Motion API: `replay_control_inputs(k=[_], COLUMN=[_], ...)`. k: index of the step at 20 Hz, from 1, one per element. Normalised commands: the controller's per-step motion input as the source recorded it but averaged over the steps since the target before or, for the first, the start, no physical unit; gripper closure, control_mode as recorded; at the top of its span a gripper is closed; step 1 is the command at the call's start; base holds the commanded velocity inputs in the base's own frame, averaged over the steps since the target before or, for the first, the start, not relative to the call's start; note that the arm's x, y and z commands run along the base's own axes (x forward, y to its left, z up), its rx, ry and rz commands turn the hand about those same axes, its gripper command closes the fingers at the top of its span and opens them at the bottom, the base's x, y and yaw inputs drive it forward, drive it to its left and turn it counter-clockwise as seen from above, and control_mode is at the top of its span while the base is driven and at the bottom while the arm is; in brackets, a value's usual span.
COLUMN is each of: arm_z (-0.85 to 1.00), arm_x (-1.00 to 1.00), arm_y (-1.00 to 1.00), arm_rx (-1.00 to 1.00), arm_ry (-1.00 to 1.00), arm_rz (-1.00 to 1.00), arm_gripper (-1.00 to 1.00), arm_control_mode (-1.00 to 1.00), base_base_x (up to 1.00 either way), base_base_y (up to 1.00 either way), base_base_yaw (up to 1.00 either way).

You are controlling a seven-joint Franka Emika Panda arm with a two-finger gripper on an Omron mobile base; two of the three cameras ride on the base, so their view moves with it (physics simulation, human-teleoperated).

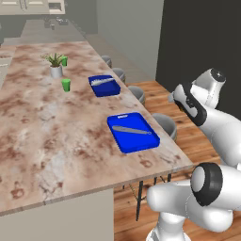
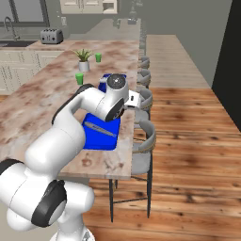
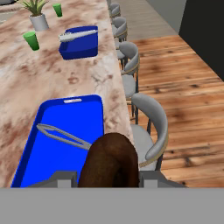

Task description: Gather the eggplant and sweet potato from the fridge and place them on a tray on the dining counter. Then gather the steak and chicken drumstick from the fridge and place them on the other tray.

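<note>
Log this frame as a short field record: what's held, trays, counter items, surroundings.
held: reddish-brown oval sweet potato between the fingers of the gripper
gripper position: above the near tray's edge on the stool side
near tray: blue rectangular tray on the brown-and-cream marbled dining counter, holding silver tongs
far tray: second blue tray, holding a long pale utensil
other counter items: two green cups, potted plant in white pot
surroundings: grey stools along counter edge, wood floor

Glossy white rounded arm point(image 2: 70, 127) segments joined by dark black joint bands.
</note>
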Motion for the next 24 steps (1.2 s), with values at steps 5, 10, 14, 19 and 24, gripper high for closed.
replay_control_inputs(k=[5,10,14,19,24], arm_z=[0.0,0.0,0.0,0.0,0.0], arm_x=[0.0,0.0,0.0,0.0,0.0], arm_y=[0.0,0.0,0.0,0.0,0.0], arm_rx=[0.0,0.0,0.0,0.0,0.0], arm_ry=[0.0,0.0,0.0,0.0,0.0], arm_rz=[0.0,0.0,0.0,0.0,0.0], arm_gripper=[1.0,1.0,1.0,1.0,1.0], arm_control_mode=[1.0,1.0,1.0,1.0,1.0], base_base_x=[0.38,0.29,0.51,0.32,0.05], base_base_y=[0.0,0.0,0.0,0.0,0.0], base_base_yaw=[0.08,0.04,0.0,0.01,0.0])
